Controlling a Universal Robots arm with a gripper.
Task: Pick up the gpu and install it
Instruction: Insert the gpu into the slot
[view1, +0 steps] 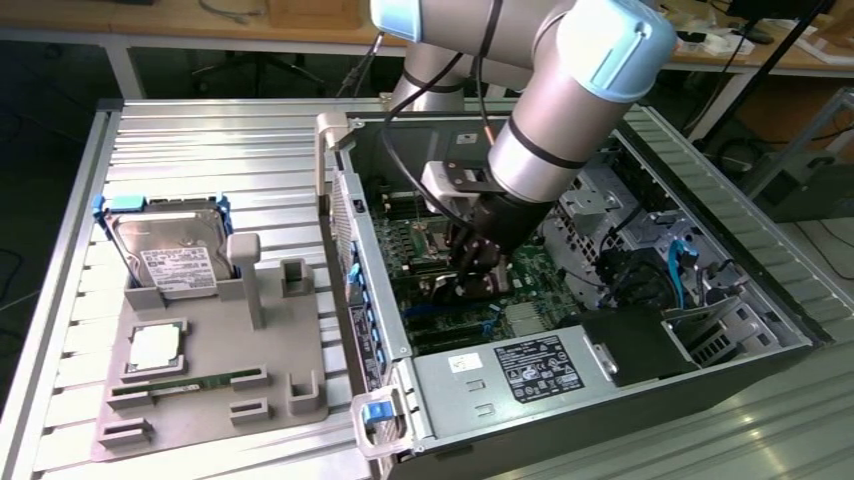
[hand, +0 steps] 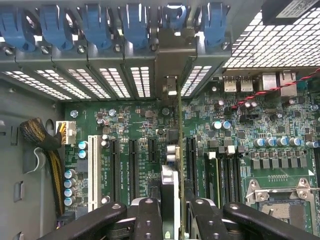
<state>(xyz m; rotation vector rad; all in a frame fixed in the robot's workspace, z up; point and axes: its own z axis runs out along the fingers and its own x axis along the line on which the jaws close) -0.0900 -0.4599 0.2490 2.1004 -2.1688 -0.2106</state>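
Observation:
The gpu (hand: 180, 125) shows edge-on as a thin card standing upright over the green motherboard (hand: 250, 120), in line with a dark expansion slot (hand: 190, 165). Its silver bracket (hand: 171, 86) reaches the case's rear slot openings, just under the row of blue clips (hand: 135, 25). My gripper (hand: 177, 212) is shut on the card, one black finger (hand: 149, 217) on each side. In the exterior view my gripper (view1: 474, 272) is lowered deep inside the open computer case (view1: 441, 400), close above the motherboard, and the card under it is mostly hidden.
On the exterior view's left, a grey fixture (view1: 200, 400) carries a silver hard drive (view1: 167, 250) with blue rails, a processor (view1: 156, 345) and a green memory stick (view1: 187, 385). Drive cages and cables (view1: 667, 270) crowd the case's right. A braided cable bundle (hand: 45, 145) lies beside the white slot (hand: 92, 170).

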